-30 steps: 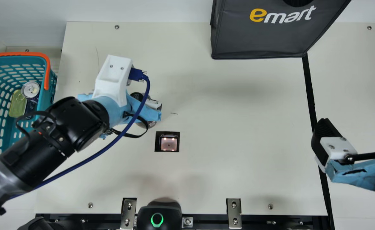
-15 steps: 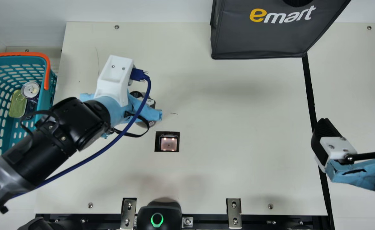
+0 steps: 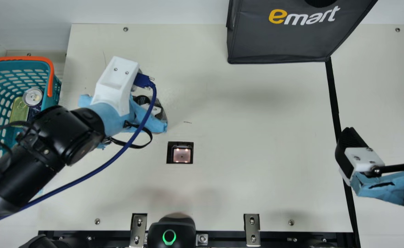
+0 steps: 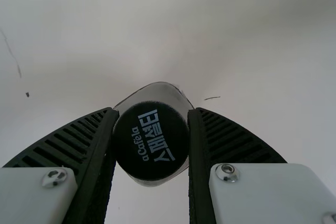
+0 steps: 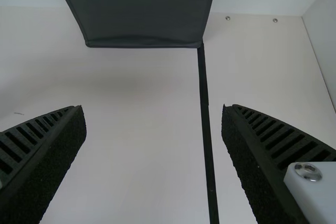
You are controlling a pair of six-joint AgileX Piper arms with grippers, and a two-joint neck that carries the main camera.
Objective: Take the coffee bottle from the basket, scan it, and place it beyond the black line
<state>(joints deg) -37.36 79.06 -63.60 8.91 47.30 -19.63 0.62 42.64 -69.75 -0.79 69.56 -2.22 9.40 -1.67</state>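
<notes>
**Left gripper [image 3: 155,124] clasped coffee bottle [image 3: 159,112] on the basket's side of the black line [image 3: 333,96]**

The bottle had a greyish body with dark and white patches, and above that a round black cap [image 4: 151,142] bearing white print. It was at the left gripper, over the table [image 3: 257,120], well apart from the black line and from the basket [image 3: 51,100], and near the small lit scanner window [image 3: 182,155].

The main view gave the wide layout: a large dark bag [image 3: 277,39] at the table's far edge, the teal basket with its orange handle [image 3: 51,77], and inside it a round can [image 3: 32,96] beside a gold-coloured tin [image 3: 19,112]. The left wrist view looked straight down on the cap, with one ribbed finger pressed to each side. The right wrist view showed the other gripper's pads wide apart with nothing between them; the main view put that right gripper [image 3: 381,137] above the black line and the area beyond it.

The bag and the basket ran out of the main view, as did part of the right gripper. The left arm [image 3: 50,137] covered some of the basket. A blue cable [image 3: 112,158] and the gripper hid much of the bottle, which perhaps leaned slightly; whether its base met the table could not be told.
</notes>
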